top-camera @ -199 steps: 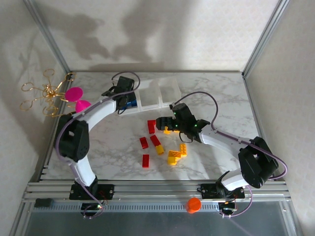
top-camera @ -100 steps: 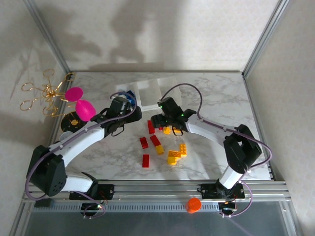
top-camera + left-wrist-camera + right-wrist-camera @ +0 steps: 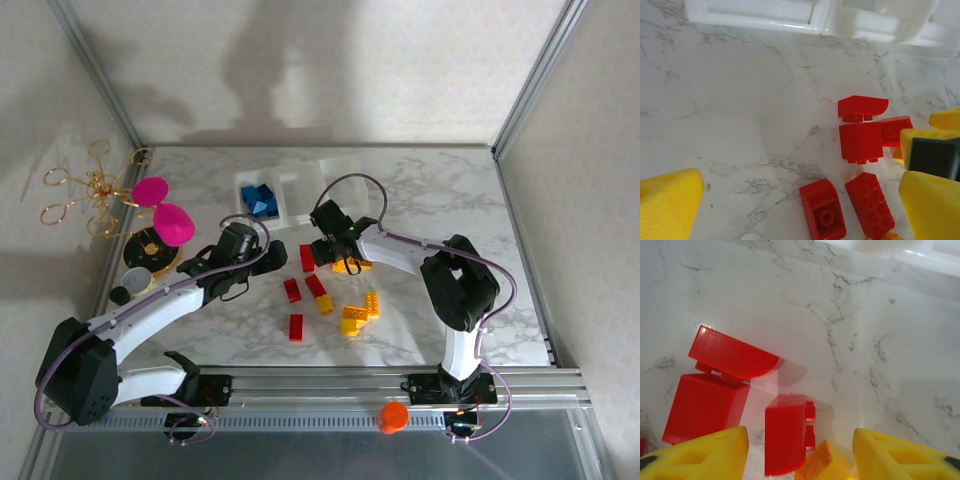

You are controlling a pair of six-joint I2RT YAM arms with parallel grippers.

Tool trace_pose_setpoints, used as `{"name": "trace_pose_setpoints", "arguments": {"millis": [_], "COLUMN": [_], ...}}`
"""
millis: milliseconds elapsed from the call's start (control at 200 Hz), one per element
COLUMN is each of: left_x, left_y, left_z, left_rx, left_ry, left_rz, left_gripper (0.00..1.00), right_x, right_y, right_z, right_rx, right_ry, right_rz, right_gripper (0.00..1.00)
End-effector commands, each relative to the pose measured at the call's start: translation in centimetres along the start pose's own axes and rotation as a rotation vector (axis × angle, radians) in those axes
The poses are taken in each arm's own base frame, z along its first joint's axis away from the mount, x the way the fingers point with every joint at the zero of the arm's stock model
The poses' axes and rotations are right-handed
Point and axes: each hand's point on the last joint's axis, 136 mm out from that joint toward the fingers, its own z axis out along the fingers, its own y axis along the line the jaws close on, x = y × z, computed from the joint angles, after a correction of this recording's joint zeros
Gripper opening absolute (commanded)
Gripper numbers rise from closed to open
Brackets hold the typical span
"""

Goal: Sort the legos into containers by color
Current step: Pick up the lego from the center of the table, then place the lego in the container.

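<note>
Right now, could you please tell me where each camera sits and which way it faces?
Top external: above and behind the robot, facing down at the table and tray; left arm and right arm show.
Left wrist: on the left arm, facing down at red legos near the tray; the yellow left fingers show.
Right wrist: low over the table, close on a curved red lego; the right fingers show.
Shared: both wrist views see that lego.

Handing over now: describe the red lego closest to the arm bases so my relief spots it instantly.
Start at the white tray along the table's far side, then come down to the loose red and yellow bricks in front of it. The red lego lies at that scatter's near-left corner. It sits apart, nearer the bases than any other red, with yellow bricks to its right.
</note>
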Motion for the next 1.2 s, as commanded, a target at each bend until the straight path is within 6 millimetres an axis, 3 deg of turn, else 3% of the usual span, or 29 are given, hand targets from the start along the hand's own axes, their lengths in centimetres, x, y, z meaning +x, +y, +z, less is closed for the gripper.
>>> {"name": "trace_pose_setpoints", "arguments": {"millis": [0,350,511,611,776,941,1197], "left_x": [0.0,0.1,-0.3,-0.7,-2.1,-4.1,-7.5], "left_y": [-0.5,-0.2,-0.4,-0.8,-1.9,-2.6,-2.4], "left_z": [-0.3,0.1,0.0,0.0,-0.5,-0.5,0.2], "left_rx": [0.039,0.031,0.034,0.043,0.060,0.055,0.031], "left_ry": [-0.023,-0.031,-0.044,-0.049,-0.078,-0.110,-0.152], "left_rz": [-0.040,-0.054,-0.056,-0.058,-0.058,-0.059,-0.088], "left_gripper": [1.00,1.00,1.00,1.00,1.00,1.00,1.00], "right_x": [-0.6,0.0,-0.2,-1.2,-4.5,-8.2,-14.0], "right_y": [0.3,0.4,0.7,0.5,-0.3,-1.5,-2.5], "right_z": [0.6,1.8,1.1,0.2,-2.6,-3.9,-3.3], "right_rx": [0.001,-0.001,-0.020,-0.012,0.006,0.038,0.068], "right_ry": [0.005,0.033,0.019,-0.007,-0.110,-0.192,-0.342], "right_rz": [-0.021,-0.025,-0.014,-0.002,0.031,0.086,0.119], "right_gripper": [0.53,0.28,0.16,0.14,0.14,0.13,0.14]}}
